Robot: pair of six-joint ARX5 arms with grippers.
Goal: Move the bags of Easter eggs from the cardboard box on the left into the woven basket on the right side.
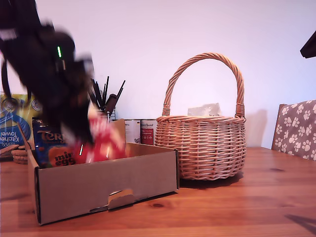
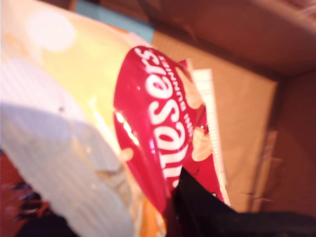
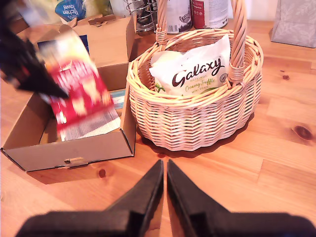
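— How many bags did you count?
— Three. A glossy red-and-white bag [image 3: 81,101] was pinched in my first claw [image 2: 180,185] over the cardboard box [image 1: 106,182]. A dark blue bag [image 1: 52,145] stood inside the box at the exterior view's left. A crinkly white Galaxy bag [image 3: 195,69] lay in the woven basket [image 1: 207,148].
— And the containers?
— One shallow corrugated box, one round wicker basket with an arched handle, both on the wooden worktop [image 1: 247,197].
— Your second claw?
— My second claw [image 3: 164,170] hung above the worktop, tips slightly apart, holding nothing.
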